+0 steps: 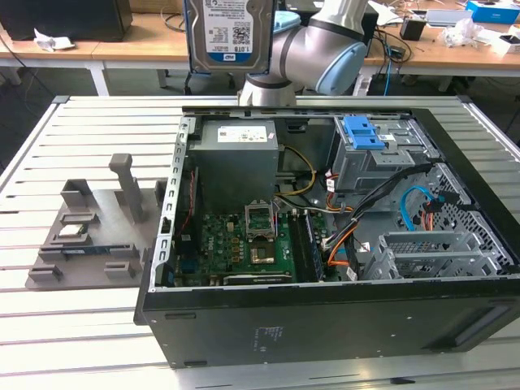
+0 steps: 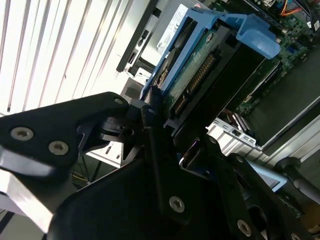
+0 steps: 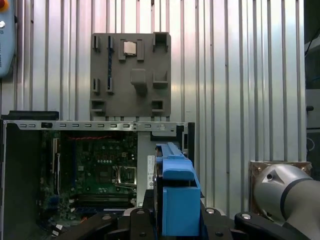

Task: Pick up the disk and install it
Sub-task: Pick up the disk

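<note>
Slatted table [image 1: 49, 138] carries an open case [image 1: 325, 325]; the disk [image 1: 227, 32] hangs upright above its far side, clamped by the gripper [image 2: 152, 112]. Pick-up looks done and the carry is in hand. Seating the disk will call for squaring its blue frame to the drive cage [image 1: 382, 158].

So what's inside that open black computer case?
A green motherboard, a grey power supply, orange and black cables, and a metal cage with a blue latch. Whatever lies beneath the power supply and cage is covered.
</note>
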Available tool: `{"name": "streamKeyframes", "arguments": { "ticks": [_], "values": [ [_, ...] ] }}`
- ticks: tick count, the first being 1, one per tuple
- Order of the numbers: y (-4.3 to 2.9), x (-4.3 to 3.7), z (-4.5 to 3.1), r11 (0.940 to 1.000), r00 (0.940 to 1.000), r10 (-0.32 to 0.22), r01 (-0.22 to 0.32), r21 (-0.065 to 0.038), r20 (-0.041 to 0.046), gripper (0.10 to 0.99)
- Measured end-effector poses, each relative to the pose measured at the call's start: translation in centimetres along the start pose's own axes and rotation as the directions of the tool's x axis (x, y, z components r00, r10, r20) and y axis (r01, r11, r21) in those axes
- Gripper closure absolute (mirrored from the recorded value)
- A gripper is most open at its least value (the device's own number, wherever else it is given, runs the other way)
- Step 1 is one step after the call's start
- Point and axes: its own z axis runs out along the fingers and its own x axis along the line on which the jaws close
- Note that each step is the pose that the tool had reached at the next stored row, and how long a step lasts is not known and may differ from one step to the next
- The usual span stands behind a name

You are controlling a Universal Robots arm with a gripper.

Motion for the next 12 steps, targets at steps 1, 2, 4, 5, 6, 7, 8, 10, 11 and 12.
{"name": "streamKeyframes", "arguments": {
  "ticks": [1,2,4,5,6,7,8,10,11,12],
  "values": [
    [-0.34,0.00,0.02,1.0000,1.0000,0.000,0.000,0.000,0.0001,0.722],
    [-0.58,0.00,0.04,1.0000,1.0000,0.000,0.000,0.000,0.0000,0.722],
    [-1.14,0.00,0.10,1.0000,1.0000,0.000,0.000,0.000,0.0000,0.722],
    [-1.46,0.00,0.16,1.0000,1.0000,0.000,0.000,0.000,0.0001,0.722],
    [-1.83,0.00,0.23,1.0000,1.0000,0.000,0.000,0.000,0.0000,0.722],
    [-2.17,0.00,0.31,1.0000,1.0000,0.000,0.000,0.000,0.0000,0.722],
    [-2.47,0.00,0.39,1.0000,1.0000,0.000,0.000,0.000,0.0000,0.722],
    [-3.04,0.01,0.57,1.0000,1.0000,0.000,0.000,0.000,0.0000,0.722],
    [-3.29,0.01,0.67,1.0000,1.0000,0.000,0.000,0.000,0.0000,0.722],
    [-3.63,0.01,0.81,1.0000,1.0000,0.000,0.000,0.000,0.0001,0.722]
  ]
}}
